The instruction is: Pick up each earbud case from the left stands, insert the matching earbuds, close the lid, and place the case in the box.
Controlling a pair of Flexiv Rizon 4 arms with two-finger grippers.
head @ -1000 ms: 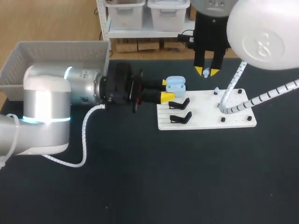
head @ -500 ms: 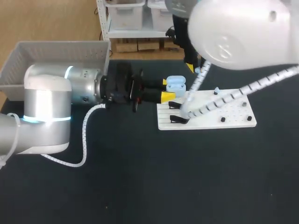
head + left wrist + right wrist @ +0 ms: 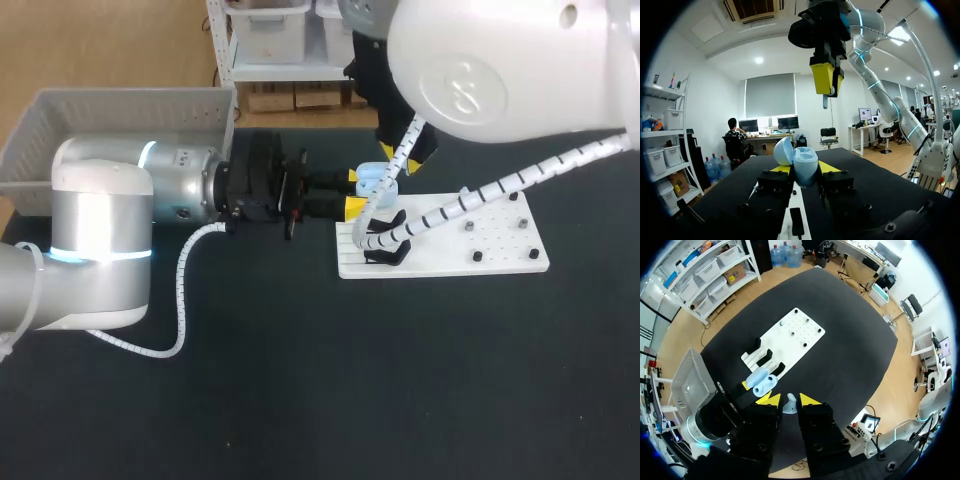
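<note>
1. Clamped between the narrowly parted tips of the left gripper (image 3: 804, 168): open blue earbud case (image 3: 802, 160), just beside the white board (image 3: 450, 245).
2. Pinched in the nearly closed right gripper (image 3: 788, 400): pale earbud (image 3: 789, 405), hanging above the case.

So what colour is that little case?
The earbud case is light blue, clearest in left wrist view.

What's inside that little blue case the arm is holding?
The case, open in the left gripper, hides its hollows: the left wrist view sees it side-on, and elsewhere it is too small. One earbud is outside it, pinched in the right gripper above.
</note>
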